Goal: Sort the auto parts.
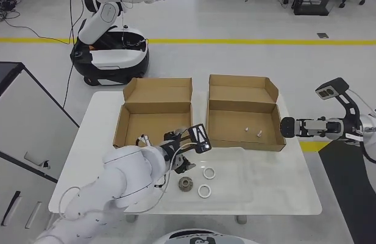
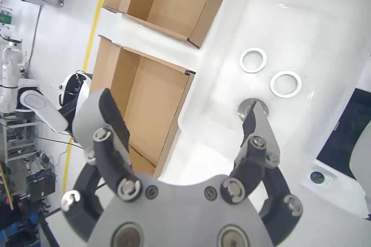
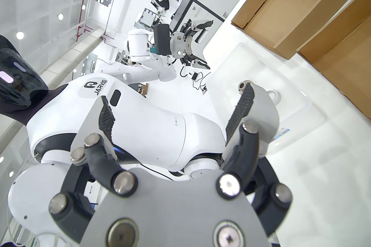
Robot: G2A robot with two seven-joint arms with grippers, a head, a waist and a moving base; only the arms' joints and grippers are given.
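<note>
Left gripper, jaws wide, hovers just beside a metal hub near two white rings; right gripper likewise wide.

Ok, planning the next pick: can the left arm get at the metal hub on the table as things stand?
Probably yes. The left end effector is open and close beside the metal hub; nothing covers it, and the two white rings lie apart from it.

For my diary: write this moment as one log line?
left end effector open near metal hub | right end effector open | two rings on table | two bolts in box
</note>
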